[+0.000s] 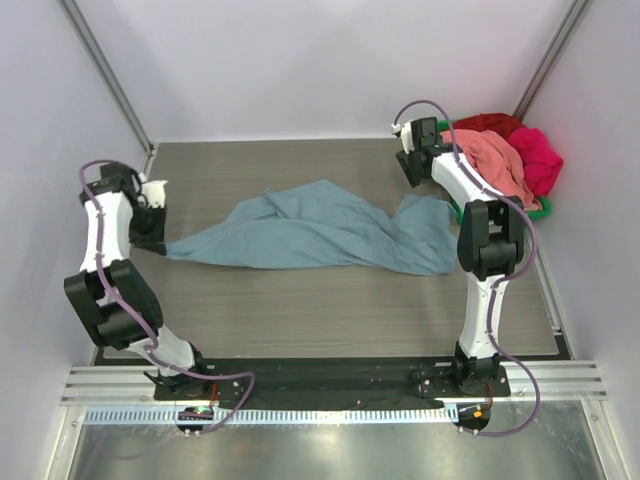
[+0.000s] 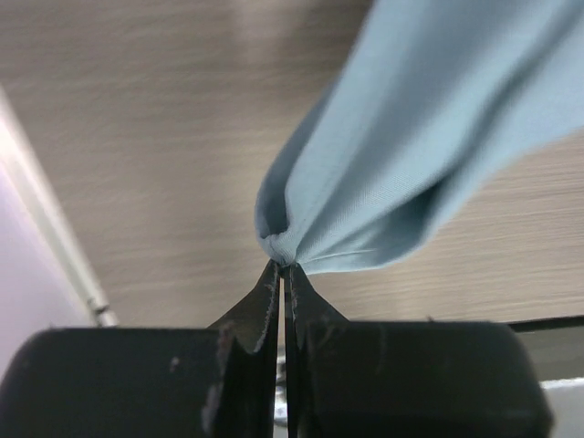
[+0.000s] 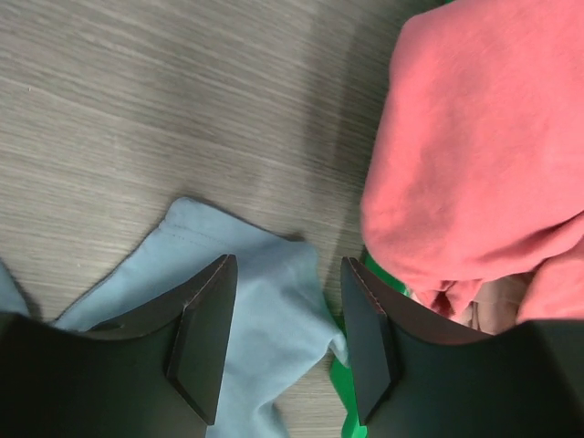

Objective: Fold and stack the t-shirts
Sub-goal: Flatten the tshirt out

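Observation:
A dusty blue-grey t-shirt [image 1: 320, 235] lies crumpled and stretched across the wooden table. My left gripper [image 1: 152, 240] is shut on the shirt's left end, and in the left wrist view the blue cloth [image 2: 411, 155] bunches right at the pinched tips of the left gripper [image 2: 281, 266]. My right gripper [image 1: 411, 178] hovers open over the shirt's far right corner. In the right wrist view that blue corner [image 3: 274, 310] shows between the spread fingers of the right gripper [image 3: 287, 274], with nothing gripped. Salmon-pink [image 1: 495, 160], magenta [image 1: 541, 160] and red [image 1: 488, 125] t-shirts are piled at the right.
The pile sits in a green plastic bin [image 1: 541, 211] at the table's far right corner; its green rim [image 3: 347, 397] and the salmon-pink shirt [image 3: 484, 155] lie just right of my right fingers. Walls close in on the left, back and right.

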